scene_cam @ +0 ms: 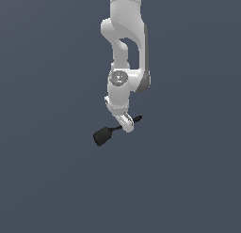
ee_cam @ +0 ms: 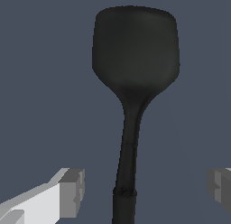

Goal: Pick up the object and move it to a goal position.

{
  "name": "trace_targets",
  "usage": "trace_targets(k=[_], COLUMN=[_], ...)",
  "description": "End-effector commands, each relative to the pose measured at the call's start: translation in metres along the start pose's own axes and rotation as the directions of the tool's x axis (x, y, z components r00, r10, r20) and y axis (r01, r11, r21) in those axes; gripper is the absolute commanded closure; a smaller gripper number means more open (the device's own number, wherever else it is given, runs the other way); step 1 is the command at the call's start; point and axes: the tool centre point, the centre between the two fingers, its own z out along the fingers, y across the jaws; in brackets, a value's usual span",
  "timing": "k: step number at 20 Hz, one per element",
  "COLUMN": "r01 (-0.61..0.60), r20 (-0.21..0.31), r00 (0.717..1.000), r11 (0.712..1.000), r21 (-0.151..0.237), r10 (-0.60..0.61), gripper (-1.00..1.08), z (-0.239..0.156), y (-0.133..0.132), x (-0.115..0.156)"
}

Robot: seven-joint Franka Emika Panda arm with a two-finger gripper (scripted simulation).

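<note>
The object is a matte black spatula lying on the dark grey-blue surface, its broad, squared-off blade toward the exterior view's left and its flattened handle tip toward the right. My gripper (scene_cam: 126, 124) hangs straight down over the middle of the handle. In the wrist view the blade and slim handle (ee_cam: 133, 60) fill the picture. My gripper (ee_cam: 146, 191) is open, one grey finger pad (ee_cam: 72, 193) on each side of the handle, with a visible gap between each pad and the handle.
The white arm (scene_cam: 126, 44) comes down from the top of the exterior view. Around the utensil lies only the plain dark surface (scene_cam: 52, 171). No goal marker shows.
</note>
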Motion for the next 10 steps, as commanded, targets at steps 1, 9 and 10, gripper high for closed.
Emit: trace_targets(k=[1, 9, 10], r01=[-0.001, -0.004, -0.004], r20=[0.000, 0.000, 0.000], r00=[1.000, 1.000, 1.000], r11=[1.000, 1.000, 1.000], r21=[-0.001, -0.001, -0.001], r10=[0.001, 0.004, 0.004], gripper=[-0.92, -0.92, -0.92], z=[0.009, 0.039, 0.040], y=[0.001, 0.001, 0.001], x=[0.000, 0.000, 0.000])
